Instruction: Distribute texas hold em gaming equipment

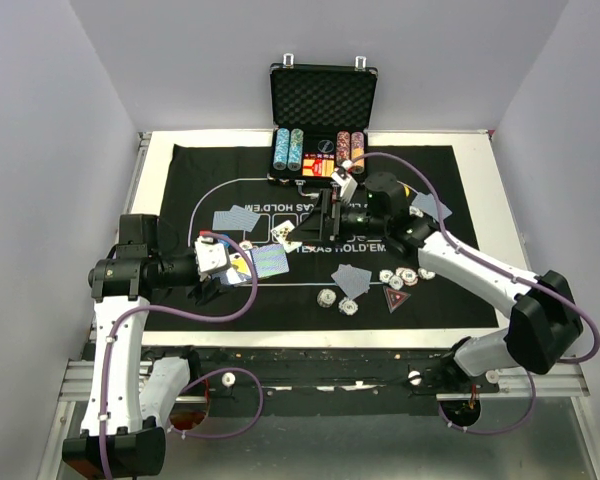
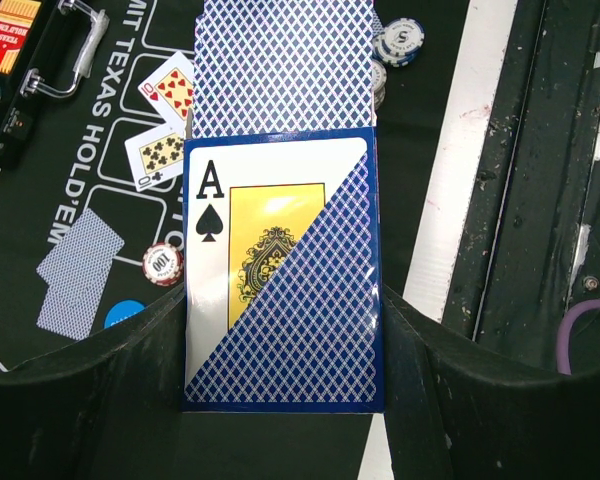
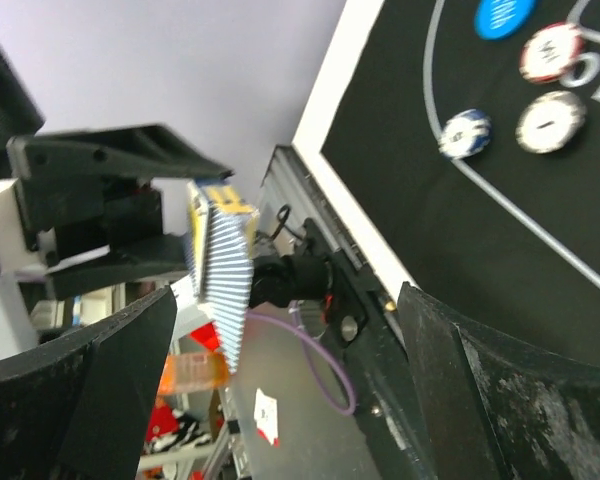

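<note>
The deck of blue-backed cards (image 2: 280,250) lies roughly flat in the left gripper (image 2: 283,330), which is closed on its two sides, above the near left part of the mat (image 1: 180,300). A stack of cards sticks out past the far end of the card box, back up. On the mat beyond it lie two face-up cards, a ten of hearts (image 2: 170,90) and a club card (image 2: 160,152). Pairs of face-down cards (image 1: 235,218) lie at several places. Striped chips (image 1: 400,277) and the red triangular marker (image 1: 395,298) are to the near right.

The right gripper (image 3: 285,295) holds nothing. Its jaws stand wide and it faces the deck from the middle of the mat.

I judge the step is dealing cards. The next move calls for the right gripper to reach the stack that sticks out, close on that stack, and pull it straight out, while the left arm keeps the box steady.
</note>
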Robot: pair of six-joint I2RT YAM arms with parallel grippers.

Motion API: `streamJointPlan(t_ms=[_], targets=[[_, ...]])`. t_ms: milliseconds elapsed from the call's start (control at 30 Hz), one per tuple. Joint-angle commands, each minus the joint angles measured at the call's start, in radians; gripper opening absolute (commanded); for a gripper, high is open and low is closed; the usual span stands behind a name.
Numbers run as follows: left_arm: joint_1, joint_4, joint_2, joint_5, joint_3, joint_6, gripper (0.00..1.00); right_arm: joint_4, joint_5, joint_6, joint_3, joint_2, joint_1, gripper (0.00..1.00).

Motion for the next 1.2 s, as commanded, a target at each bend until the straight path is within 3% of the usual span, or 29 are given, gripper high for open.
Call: streamJointPlan(t_ms=[0, 333, 500, 1167], targets=[[-0.003, 0.024, 0.007, 0.046, 0.016, 0.001, 0.45, 0.095, -0.05, 0.06, 0.017, 0.005, 0.084, 1.0], [-0.003, 0.026, 0.007, 0.046, 0.024, -0.005, 0.45, 0.11, -0.004, 0.075, 0.033, 0.095, 0.184, 0.96], [-0.004, 0.026, 0.003, 0.046, 0.019, -0.002, 0.45, 0.147, 0.004, 0.109, 0.016, 0.109, 0.184, 0.85], [-0.004, 0.011, -0.007, 0.061, 0.047, -0.005, 0.45, 0.056, 0.104, 0.1, -0.027, 0.065, 0.18, 0.74]])
